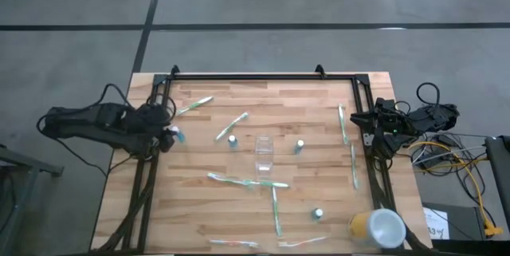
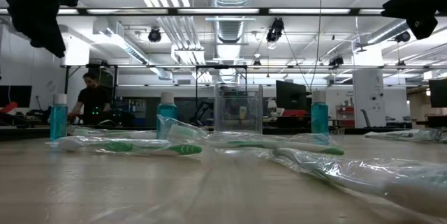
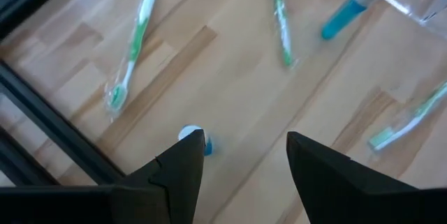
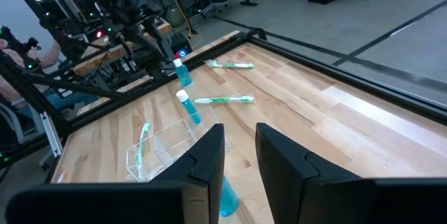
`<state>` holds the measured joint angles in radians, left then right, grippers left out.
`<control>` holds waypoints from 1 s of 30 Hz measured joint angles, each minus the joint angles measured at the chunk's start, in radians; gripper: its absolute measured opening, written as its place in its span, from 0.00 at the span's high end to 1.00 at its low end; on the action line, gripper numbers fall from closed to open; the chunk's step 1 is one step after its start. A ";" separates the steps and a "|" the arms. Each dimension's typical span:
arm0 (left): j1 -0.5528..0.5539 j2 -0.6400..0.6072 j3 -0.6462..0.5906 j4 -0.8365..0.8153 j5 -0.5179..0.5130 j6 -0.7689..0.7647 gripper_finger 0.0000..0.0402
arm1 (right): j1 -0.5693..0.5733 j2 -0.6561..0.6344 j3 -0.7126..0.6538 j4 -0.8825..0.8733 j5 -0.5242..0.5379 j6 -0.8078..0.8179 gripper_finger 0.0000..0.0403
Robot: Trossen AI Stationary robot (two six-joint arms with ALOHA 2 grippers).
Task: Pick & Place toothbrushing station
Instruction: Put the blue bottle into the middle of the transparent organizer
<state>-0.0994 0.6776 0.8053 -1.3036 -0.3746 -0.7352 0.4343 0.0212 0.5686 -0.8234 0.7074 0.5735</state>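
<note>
The clear cup [image 1: 264, 151] stands at the middle of the table [image 1: 199, 216], with toothbrushes [image 1: 232, 126] and capped tubes [image 1: 233, 139] scattered around it, none visibly in it yet, so I judge the gathering step has barely begun. One tube [image 1: 174, 135] stands by the table's left edge, just beneath the left gripper [image 1: 165, 128], whose fingers gape wide with nothing between them; the likely next move is to descend and close on it. The right gripper [image 1: 368, 119] waits by the right edge, fingers narrowly parted and empty.
</note>
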 joint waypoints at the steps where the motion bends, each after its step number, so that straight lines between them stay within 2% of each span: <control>1: 0.000 0.005 -0.008 0.000 0.005 -0.005 0.48 | 0.000 0.000 0.000 0.000 0.000 0.000 0.81; 7: 0.000 0.036 -0.053 -0.001 0.014 -0.023 0.48 | 0.000 0.000 0.000 0.000 0.000 0.000 0.83; 15: 0.000 0.083 -0.077 0.002 -0.028 -0.019 0.48 | 0.000 0.000 0.000 0.000 0.000 0.000 0.81; 21: 0.005 0.145 -0.023 -0.039 -0.042 -0.195 0.48 | 0.000 0.000 0.000 0.000 0.000 0.000 0.80; 24: 0.009 0.165 -0.006 -0.091 0.029 -0.246 0.48 | 0.000 0.000 0.000 0.000 0.000 0.000 0.80; 27: 0.020 0.179 -0.009 -0.122 0.111 -0.418 0.48 | 0.000 0.000 0.000 0.000 0.000 0.000 0.82; 30: 0.022 0.179 -0.009 -0.131 0.111 -0.449 0.48 | 0.000 0.000 0.000 0.000 0.000 0.000 0.83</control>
<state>-0.0772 0.8570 0.7967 -1.4345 -0.2632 -1.1838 0.4343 0.0212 0.5682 -0.8238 0.7078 0.5734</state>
